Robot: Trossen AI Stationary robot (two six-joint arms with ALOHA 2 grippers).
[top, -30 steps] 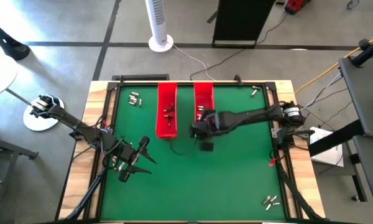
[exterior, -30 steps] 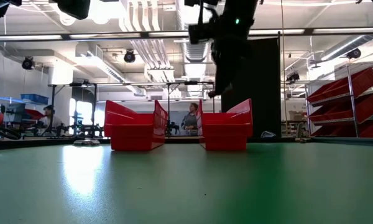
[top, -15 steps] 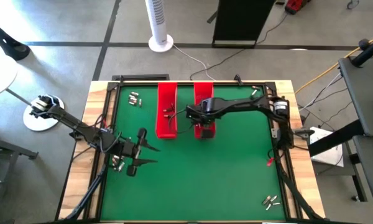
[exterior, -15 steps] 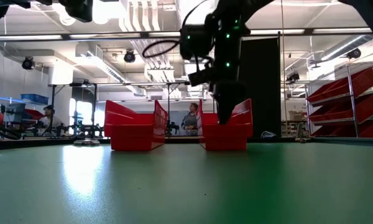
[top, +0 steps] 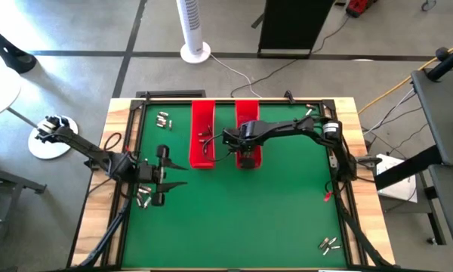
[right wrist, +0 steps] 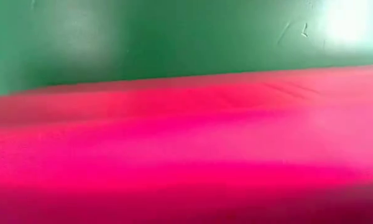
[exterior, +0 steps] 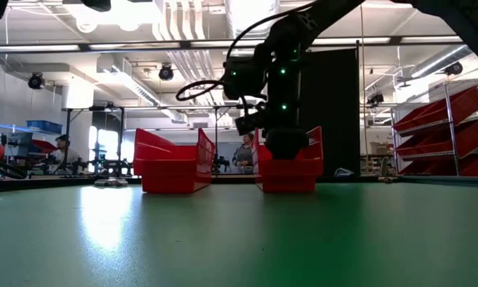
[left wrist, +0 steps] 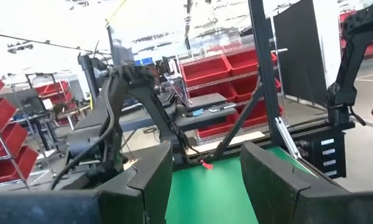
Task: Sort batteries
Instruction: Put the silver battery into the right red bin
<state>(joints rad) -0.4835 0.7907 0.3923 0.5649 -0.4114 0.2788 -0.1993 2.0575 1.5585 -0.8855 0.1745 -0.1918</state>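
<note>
Left gripper (top: 177, 164): dark, two flat tapered fingers (left wrist: 150, 180) seen parted with a clear gap and nothing between them; held above the green mat at the left, near side.
Batteries by the left arm (top: 143, 198): small silvery cylinders lying on the mat beside the arm, just near of the gripper.
Far-left batteries (top: 163, 119): a small cluster of silvery cylinders lying loose on the mat, left of the left tray.
Table (top: 287, 219): flat green mat, matte, framed by a pale wooden edge with a dark rail.
Left tray (top: 202, 136): long red rectangular bin, smooth plastic with raised walls; a few small dark and silvery pieces are seen inside.
Right tray (top: 248, 113): the same red bin, set parallel and just right of the first; its near end is covered by the right arm.
Right gripper (exterior: 285, 142): dark, lowered into the near end of the right tray; whether its fingers are parted cannot be told, and its own camera is filled by blurred red wall.
Far-right batteries (top: 309, 112): two silvery pieces near the far right corner.
Near-right batteries (top: 330, 243): a few silvery cylinders at the near right corner, well apart from both arms.
</note>
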